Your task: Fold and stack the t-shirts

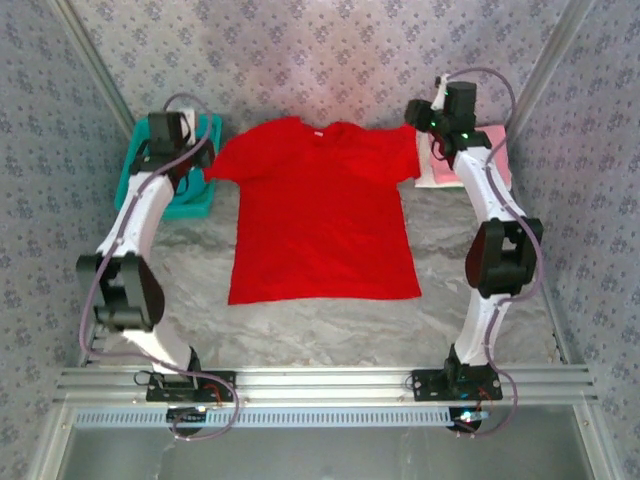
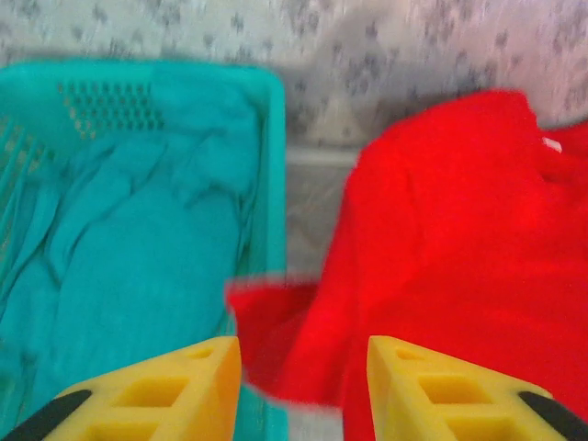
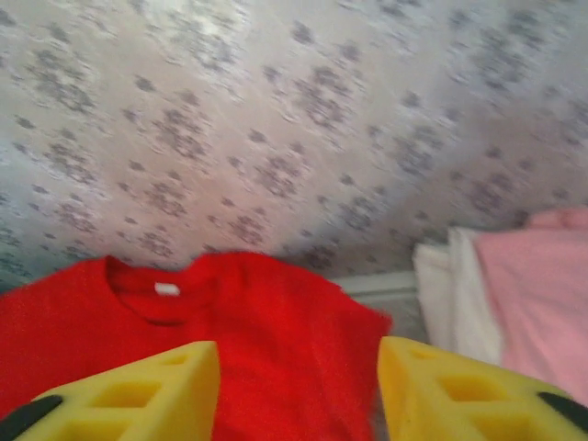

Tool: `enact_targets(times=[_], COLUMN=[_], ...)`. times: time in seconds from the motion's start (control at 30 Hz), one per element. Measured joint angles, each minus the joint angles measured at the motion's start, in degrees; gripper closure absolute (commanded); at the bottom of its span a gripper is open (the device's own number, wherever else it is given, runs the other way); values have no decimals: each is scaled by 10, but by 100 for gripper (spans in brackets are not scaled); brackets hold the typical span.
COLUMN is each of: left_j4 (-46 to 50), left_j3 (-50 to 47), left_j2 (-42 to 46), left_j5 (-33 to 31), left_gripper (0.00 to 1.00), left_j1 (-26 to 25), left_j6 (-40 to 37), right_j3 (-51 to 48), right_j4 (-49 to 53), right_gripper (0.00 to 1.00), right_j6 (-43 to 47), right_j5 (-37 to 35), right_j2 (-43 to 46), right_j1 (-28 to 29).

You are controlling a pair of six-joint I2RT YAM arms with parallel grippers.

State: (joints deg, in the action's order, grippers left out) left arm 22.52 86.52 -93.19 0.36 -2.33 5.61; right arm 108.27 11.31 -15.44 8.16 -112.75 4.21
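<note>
Red t-shirt (image 1: 322,215) is lying flat and unfolded in the middle of the table (image 1: 320,335), collar far. Teal basket (image 1: 128,178) is sitting far left w/ the teal t-shirt (image 2: 138,266) crumpled inside. Pink t-shirt (image 3: 542,294) and white t-shirt (image 3: 450,294) are lying together far right. Left gripper (image 2: 303,354) and right gripper (image 3: 299,358) are hovering by the red sleeves, jaws spread, pinching nothing. Folding looks about to begin; next prob needs both pinching sleeve edges. Count: 4 shirts, 1 per colour; 1 basket; 2 grippers.

place: robot lab booth | evidence: aluminium rail frame (image 1: 320,381), patterned cloth walls (image 1: 330,50)
</note>
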Motion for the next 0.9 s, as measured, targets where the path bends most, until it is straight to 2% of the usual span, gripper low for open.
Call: enact_targets(times=[0.03, 0.17, 0.2, 0.3, 0.4, 0.43, 0.57, 0.7, 0.9], left_j4=[-4, -10, -13, -26, -27, -28, -35, -37, -86], left_j3=[-39, -126, -139, -186, -212, -217, -250, -276, -336], left_j2=[37, 150, 165, 185, 143, 117, 25, -24, -27], left_j5=[-2, -21, -24, -26, -16, -13, 3, 20, 44], left_gripper=[47, 45, 45, 48, 61, 62, 66, 67, 67], left_j1=[-2, -42, -56, -103, -135, -140, -146, -154, -180], left_j6=[5, 34, 40, 54, 66, 72, 86, 102, 137], right_j3=[20, 35, 16, -126, -285, -328, -474, -546, -567], right_j4=[9, 31, 29, 14, -2, -6, -27, -9, 3], right_gripper=[21, 21, 22, 28, 39, 44, 53, 58, 59], right_j6=[1, 3, 3, -4, -22, -28, -56, -88, -135], right_j5=[1, -6, -11, -38, -52, -56, -60, -64, -76], right_j2=[-8, 7, 22, 120, 229, 255, 300, 284, 245], right_j1=[7, 30, 34, 54, 91, 109, 179, 219, 227])
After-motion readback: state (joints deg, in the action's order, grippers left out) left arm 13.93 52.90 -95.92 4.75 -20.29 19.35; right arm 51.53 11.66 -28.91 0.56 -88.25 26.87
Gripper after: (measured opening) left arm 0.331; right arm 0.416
